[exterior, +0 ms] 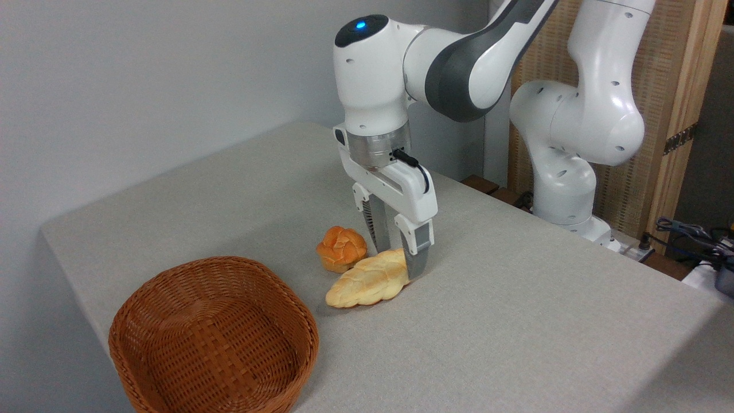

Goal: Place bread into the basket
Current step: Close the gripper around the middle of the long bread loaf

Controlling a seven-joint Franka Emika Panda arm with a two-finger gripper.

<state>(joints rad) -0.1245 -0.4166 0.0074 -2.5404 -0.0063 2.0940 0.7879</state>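
1. Camera view, fixed: the gripper (397, 257) points straight down at the right end of the bread (368, 280), one finger behind the loaf, the other against its near right tip.
2. Its fingers stand fully open and seem to touch the crust (a firm clamp I cannot tell).
3. That bread lies on the table (516, 310), just beside a small round bun (341, 248).
4. Left and nearer the camera, apart from the loaf, sits the basket (213, 338).

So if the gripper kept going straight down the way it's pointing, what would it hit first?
The bread: the gripper points down with its fingers straddling the loaf's right end, so probably the loaf, or the table just under the fingertips.
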